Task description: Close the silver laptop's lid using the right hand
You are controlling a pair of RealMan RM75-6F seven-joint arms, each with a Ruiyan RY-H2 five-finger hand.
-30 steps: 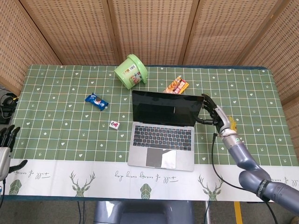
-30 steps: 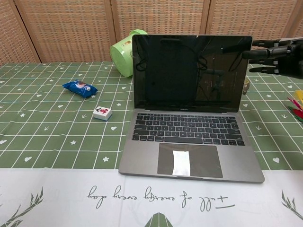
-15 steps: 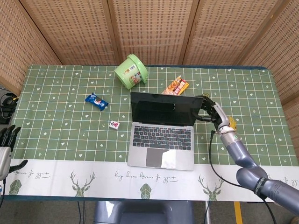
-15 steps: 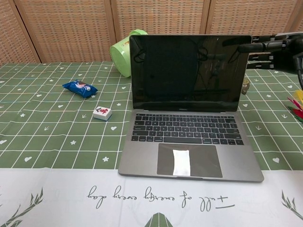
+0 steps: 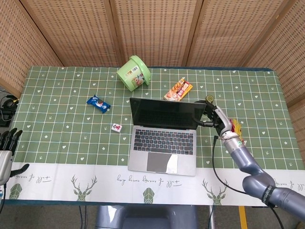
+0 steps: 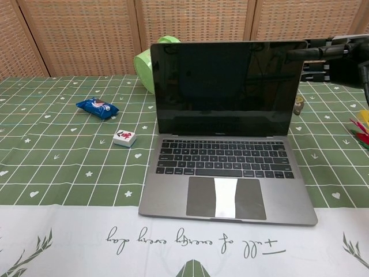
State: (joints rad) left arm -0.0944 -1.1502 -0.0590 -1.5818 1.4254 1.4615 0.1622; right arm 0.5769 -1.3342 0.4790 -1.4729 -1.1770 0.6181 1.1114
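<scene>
Your right hand (image 5: 215, 117) sits at the top right corner of the silver laptop (image 5: 163, 138), fingers (image 6: 311, 53) stretched out and touching the upper edge of the lid, gripping it between thumb and fingers. The laptop stands open near the front middle of the table (image 5: 57, 119), screen tilted toward you. Your left hand (image 5: 6, 143) hangs off the table's left front corner, fingers apart and holding nothing. Behind the laptop lie a green tub (image 5: 134, 72) on its side and a snack packet (image 5: 177, 89); a blue packet (image 5: 98, 103) and a small tile (image 5: 116, 127) sit to its left.
</scene>
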